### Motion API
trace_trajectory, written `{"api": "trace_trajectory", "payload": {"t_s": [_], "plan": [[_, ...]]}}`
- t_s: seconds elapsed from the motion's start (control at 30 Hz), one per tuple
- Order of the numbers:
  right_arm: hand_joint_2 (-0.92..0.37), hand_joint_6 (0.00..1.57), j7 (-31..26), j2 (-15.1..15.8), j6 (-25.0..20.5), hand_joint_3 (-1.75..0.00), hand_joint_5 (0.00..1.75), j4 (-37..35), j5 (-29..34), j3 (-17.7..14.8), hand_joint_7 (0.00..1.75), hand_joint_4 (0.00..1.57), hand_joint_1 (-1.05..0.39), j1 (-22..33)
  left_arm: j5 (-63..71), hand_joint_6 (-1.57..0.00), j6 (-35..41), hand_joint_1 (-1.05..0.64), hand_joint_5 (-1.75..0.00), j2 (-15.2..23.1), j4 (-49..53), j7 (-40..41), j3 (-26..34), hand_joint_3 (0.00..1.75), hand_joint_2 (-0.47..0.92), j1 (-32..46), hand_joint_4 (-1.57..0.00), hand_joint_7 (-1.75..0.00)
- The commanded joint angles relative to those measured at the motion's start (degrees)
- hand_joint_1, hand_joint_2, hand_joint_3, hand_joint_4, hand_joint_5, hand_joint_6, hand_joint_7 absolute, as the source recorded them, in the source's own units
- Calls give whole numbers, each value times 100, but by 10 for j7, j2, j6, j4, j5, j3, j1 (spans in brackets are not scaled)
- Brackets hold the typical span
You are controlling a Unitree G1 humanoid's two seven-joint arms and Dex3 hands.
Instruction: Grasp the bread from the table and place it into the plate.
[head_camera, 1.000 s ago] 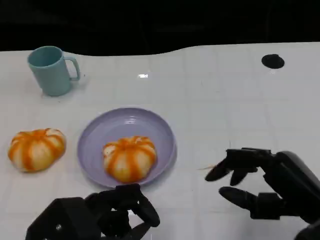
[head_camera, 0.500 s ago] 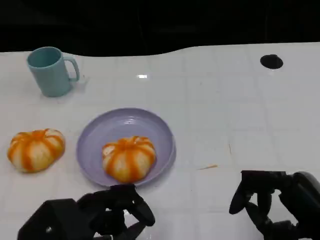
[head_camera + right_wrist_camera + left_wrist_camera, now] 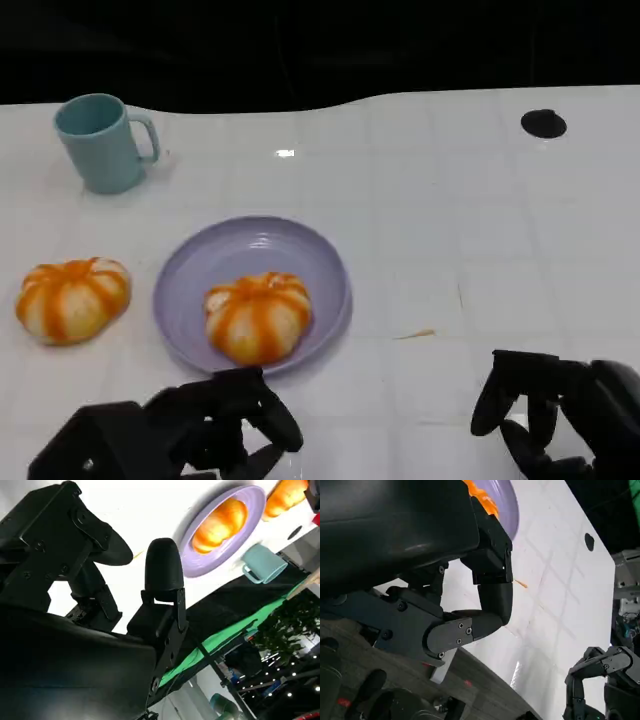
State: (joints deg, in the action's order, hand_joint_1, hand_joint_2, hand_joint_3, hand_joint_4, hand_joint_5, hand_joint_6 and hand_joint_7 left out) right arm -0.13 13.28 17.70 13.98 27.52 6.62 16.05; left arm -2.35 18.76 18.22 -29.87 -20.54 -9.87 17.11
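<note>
A striped orange-and-white bread [image 3: 257, 316] lies in the lilac plate [image 3: 250, 230], a little right of its centre. A second such bread [image 3: 72, 298] sits on the white table left of the plate. My left hand [image 3: 205, 430] is low at the front edge, just below the plate, fingers curled in and holding nothing. At the lower right my right hand [image 3: 550, 415] hangs with fingers bent down, apart from the thumb, nothing in it. The right wrist view has the plate [image 3: 192, 567], the bread [image 3: 220, 525] in it and the second bread [image 3: 287, 495] beyond a finger [image 3: 162, 572].
A teal mug [image 3: 100, 140] stands at the back left, its handle to the right. A black round mark [image 3: 544, 123] is at the back right. The table's far edge meets black. Bare white table lies right of the plate.
My right hand has drawn back toward the front edge and its outstretched fingers now bend down. The left hand has barely moved. Both breads, the plate and the mug lie as before.
</note>
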Motion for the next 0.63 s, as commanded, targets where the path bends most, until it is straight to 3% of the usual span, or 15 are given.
{"api": "trace_trajectory", "payload": {"t_s": [0.03,0.37,0.63], "plan": [[-25,88,-11,1,-15,-134,171,3,10,-6,132,92,3,3,10,-59,-18,-33,-175,5,9,0,-3,66,84,5,-63,-146],[-34,89,-8,1,-41,-115,169,15,26,0,123,92,3,3,2,-59,-12,-30,-175,5,1,-4,2,66,85,8,-65,-144],[-32,91,-16,5,-34,-119,172,10,35,4,126,93,0,0,7,-59,-20,-33,-175,8,8,-4,1,67,84,5,-63,-146]]}}
